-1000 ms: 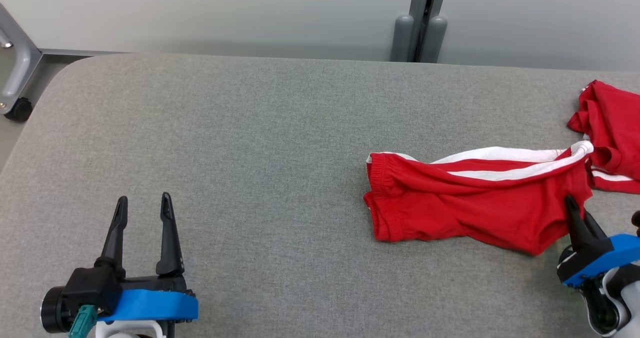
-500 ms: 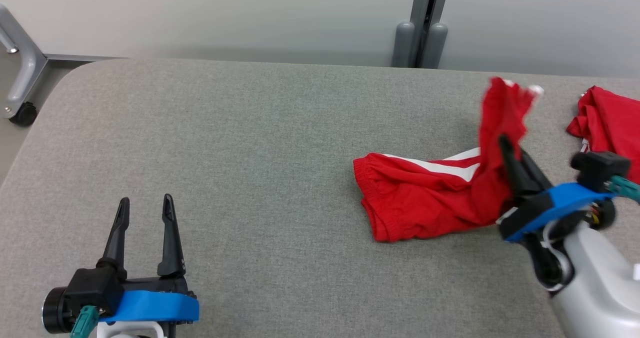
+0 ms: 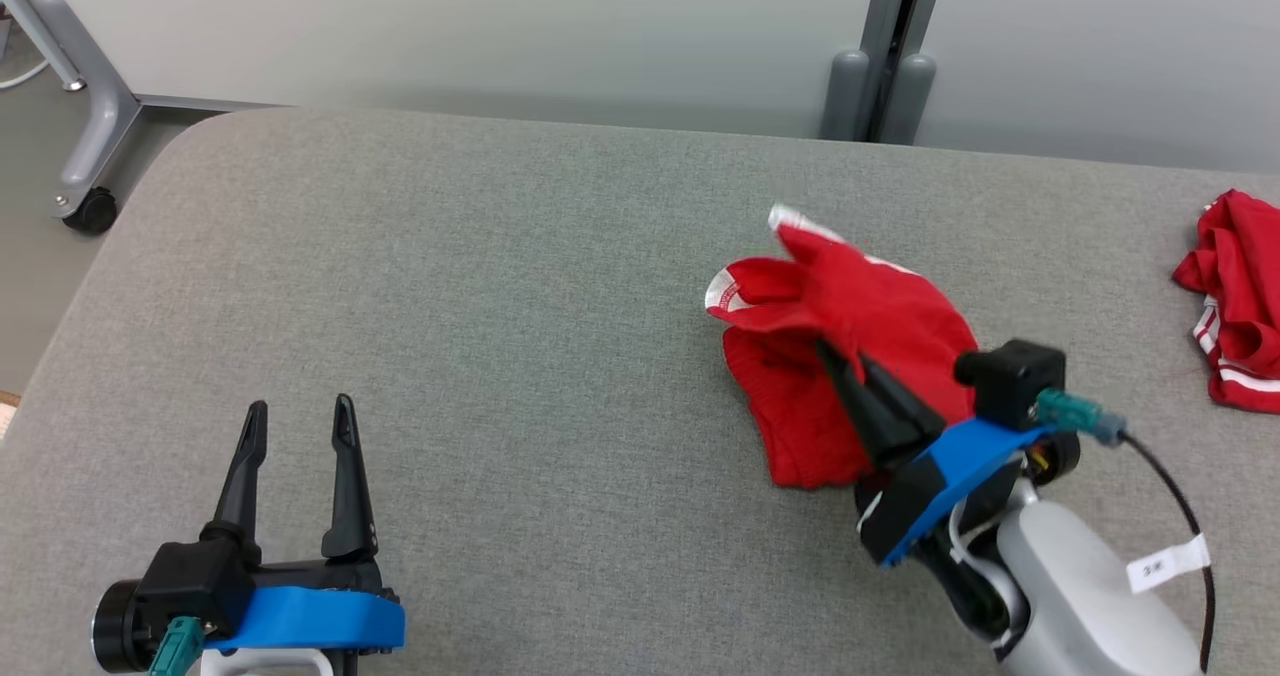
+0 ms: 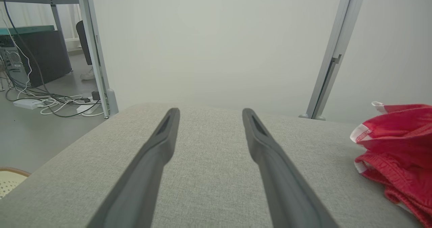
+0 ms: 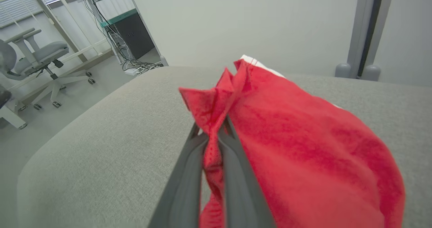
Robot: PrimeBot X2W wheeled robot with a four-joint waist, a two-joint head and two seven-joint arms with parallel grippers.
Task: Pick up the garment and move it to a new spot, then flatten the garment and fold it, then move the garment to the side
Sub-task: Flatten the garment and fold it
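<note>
Head view | garment (image 3: 870,316) bunched right of bench (image 3: 500,286) centre, partly held up | right gripper (image 3: 830,353) clamped on its fold | left gripper (image 3: 300,408) fingers apart, near-left corner, well apart from garment | right arm nearer

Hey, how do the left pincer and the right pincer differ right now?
The left pincer stands open and empty; the right pincer is shut on the red garment. The left pincer points straight up the head view; the right pincer slants toward upper left, cloth draped over it. Both have dark fingers on blue mounts.
</note>
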